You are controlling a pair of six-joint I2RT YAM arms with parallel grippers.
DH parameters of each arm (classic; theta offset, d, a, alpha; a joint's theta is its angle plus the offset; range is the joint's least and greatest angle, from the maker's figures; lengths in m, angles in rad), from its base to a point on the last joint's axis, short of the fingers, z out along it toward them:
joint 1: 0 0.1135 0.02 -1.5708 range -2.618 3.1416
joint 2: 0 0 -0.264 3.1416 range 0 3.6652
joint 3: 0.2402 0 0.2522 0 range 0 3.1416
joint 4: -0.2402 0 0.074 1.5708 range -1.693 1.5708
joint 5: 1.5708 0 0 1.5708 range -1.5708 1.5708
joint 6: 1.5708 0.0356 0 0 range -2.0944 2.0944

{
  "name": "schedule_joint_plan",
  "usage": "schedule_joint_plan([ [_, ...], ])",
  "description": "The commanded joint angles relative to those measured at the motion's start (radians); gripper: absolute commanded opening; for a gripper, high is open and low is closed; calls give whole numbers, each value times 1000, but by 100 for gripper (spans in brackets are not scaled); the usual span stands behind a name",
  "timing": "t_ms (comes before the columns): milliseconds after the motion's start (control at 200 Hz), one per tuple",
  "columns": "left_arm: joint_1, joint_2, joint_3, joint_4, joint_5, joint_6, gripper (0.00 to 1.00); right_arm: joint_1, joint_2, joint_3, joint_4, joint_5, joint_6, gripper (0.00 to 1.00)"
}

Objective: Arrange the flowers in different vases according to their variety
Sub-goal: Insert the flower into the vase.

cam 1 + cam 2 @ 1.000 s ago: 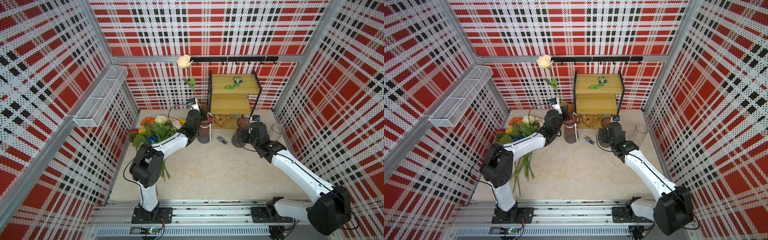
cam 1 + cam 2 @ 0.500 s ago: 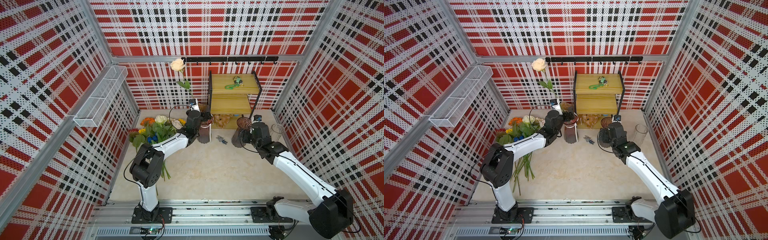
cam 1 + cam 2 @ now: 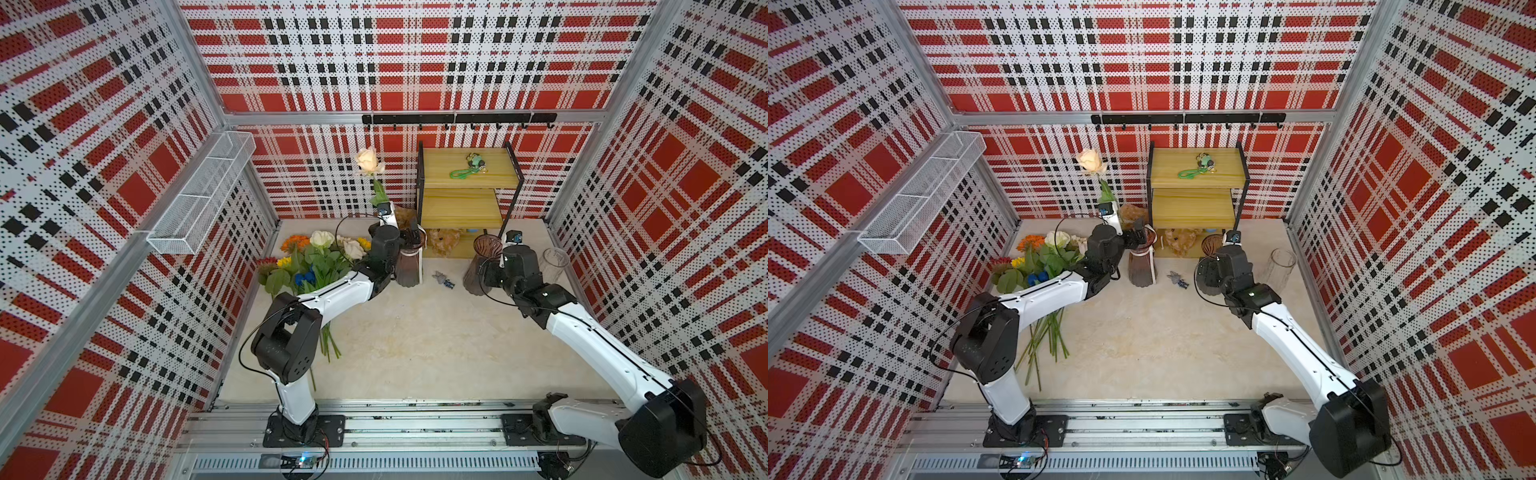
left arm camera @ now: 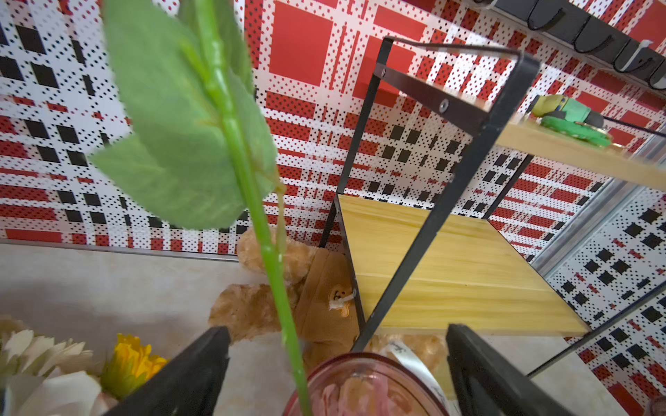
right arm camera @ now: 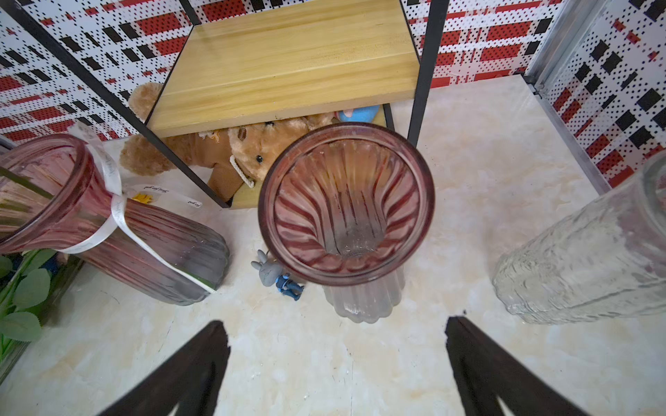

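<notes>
A white wire basket is mounted on the plaid wall at the far left. Below it, a bunch of loose artificial flowers, with cream, orange, yellow, red and blue heads on green stems, is laid on the pale desk and partly covered by the left arm.

Just right of the bunch, a smoky purple-pink ribbed glass vase tied with a white ribbon is stood upright. A single cream-white rose is seen standing in it, its head raised well above the rim and leaning left. The left end effector is held at this vase's rim with its jaws spread wide. In the left wrist view the green stem is seen passing between the two black fingers into the vase mouth, apart from both, so nothing is gripped.

A small grey and blue figurine is laid on the desk between the two tinted vases. Behind it, a three-tier wooden shelf with a black metal frame is set against the back wall, with a brown plush bear beneath.

A second smoky purple-pink ribbed vase with a flared rim is stood empty right of the figurine. The right end effector is held just before it, jaws wide open, the vase's base lying beyond the fingertips, untouched. Furthest right, a clear textured glass cylinder vase is stood near the wall.
</notes>
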State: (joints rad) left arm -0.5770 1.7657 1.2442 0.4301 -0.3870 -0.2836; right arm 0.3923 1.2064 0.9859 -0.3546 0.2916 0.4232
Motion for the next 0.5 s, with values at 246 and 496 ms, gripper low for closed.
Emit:
schedule_joint_plan([
  [246,4,-169,-42,-157,-34,48,99,59,42,16,4,11,-17,100],
  [496,114,-379,-151,-449,-94,43,100,153,88,62,3,27,8,100],
])
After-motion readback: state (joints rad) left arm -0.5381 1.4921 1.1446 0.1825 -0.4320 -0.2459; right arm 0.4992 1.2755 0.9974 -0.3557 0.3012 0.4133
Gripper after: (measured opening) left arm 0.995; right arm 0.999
